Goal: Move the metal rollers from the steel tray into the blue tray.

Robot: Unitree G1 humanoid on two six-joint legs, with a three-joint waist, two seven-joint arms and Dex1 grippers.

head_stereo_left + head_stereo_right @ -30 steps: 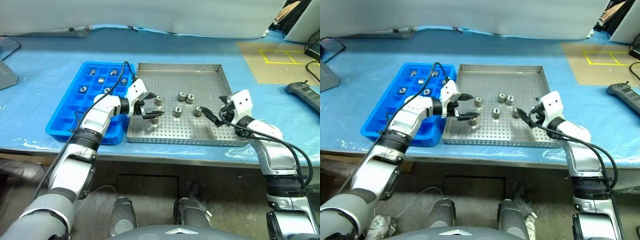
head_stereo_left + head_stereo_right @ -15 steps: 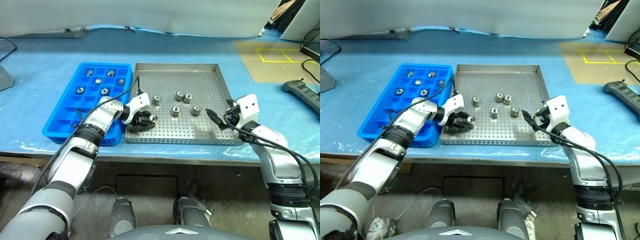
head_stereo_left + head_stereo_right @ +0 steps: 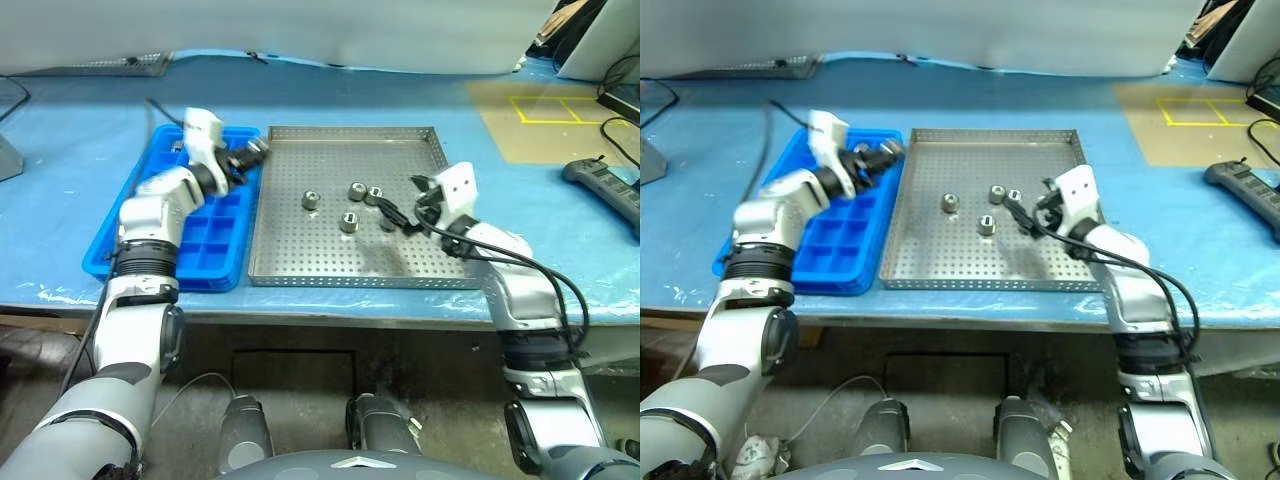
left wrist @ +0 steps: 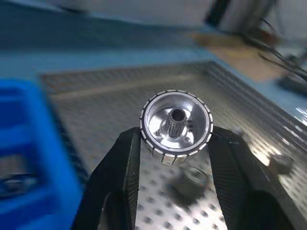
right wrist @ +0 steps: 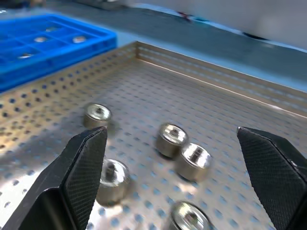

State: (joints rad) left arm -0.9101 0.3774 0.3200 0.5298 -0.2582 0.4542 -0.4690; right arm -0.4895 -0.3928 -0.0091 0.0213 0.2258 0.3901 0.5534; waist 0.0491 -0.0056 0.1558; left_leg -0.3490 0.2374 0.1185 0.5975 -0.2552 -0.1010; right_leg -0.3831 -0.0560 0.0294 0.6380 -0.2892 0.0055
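Left tool (image 4: 175, 143) clamps metal roller (image 4: 176, 126); right tool (image 5: 175, 167) spread wide; no legible writing.

Five metal rollers (image 3: 347, 222) on steel tray (image 3: 340, 262), one roller (image 4: 176, 125) gripped over blue tray (image 3: 215, 240)

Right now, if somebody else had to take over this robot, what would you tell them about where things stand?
Left gripper: shut on one metal roller, held above the blue tray near its far end.
Right gripper: open, holding nothing, level over the steel tray, pointing at the loose rollers.
Done: a few rollers already sit in the blue tray's far compartments.
Left: drop the held roller into a free compartment, then carry over the five rollers on the steel tray.
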